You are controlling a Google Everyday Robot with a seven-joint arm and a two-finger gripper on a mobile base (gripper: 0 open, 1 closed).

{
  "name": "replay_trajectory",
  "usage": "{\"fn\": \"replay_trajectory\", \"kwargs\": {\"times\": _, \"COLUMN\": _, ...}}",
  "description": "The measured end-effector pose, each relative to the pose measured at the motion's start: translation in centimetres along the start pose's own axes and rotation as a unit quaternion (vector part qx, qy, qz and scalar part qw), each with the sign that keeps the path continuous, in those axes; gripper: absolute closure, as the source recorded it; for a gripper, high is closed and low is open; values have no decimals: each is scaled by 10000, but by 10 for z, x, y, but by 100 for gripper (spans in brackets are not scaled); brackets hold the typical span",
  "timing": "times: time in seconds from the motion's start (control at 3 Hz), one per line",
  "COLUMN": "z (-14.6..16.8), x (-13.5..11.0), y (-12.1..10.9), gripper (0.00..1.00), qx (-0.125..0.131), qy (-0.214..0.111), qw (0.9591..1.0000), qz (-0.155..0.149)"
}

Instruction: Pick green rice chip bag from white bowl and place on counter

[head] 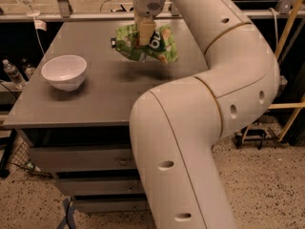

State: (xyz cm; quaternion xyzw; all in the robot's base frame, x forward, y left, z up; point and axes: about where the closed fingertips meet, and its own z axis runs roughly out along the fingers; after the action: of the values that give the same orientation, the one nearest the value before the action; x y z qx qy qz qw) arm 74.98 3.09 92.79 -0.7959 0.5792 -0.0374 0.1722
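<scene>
My gripper (145, 35) hangs over the far middle of the counter (95, 94), opening around the green rice chip bag (159, 45). The crumpled bag hangs from the fingers a little above the grey top, casting a shadow below it. The white bowl (64, 71) stands empty on the counter's left side, well apart from the bag and gripper. My large white arm fills the right and front of the view and hides the counter's right part.
A small black object (113, 42) shows just left of the bag at the back of the counter. A water bottle (10, 74) stands off the left edge. Drawers (81, 161) sit below the counter. Metal rails and cables run behind.
</scene>
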Motion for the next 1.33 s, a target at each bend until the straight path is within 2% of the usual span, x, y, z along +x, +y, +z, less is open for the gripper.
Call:
{"fn": "replay_trajectory", "kwargs": {"times": 0.67, "z": 8, "x": -3, "y": -9, "gripper": 14, "qx": 110, "qy": -32, "qw": 9999, "qz": -12}}
{"fn": "replay_trajectory", "kwargs": {"times": 1.0, "z": 13, "x": -5, "y": -12, "gripper": 0, "qx": 144, "qy": -43, "qw": 9999, "qz": -16}}
{"fn": "replay_trajectory", "kwargs": {"times": 1.33, "z": 13, "x": -5, "y": -12, "gripper": 0, "qx": 144, "qy": -43, "qw": 9999, "qz": -16}}
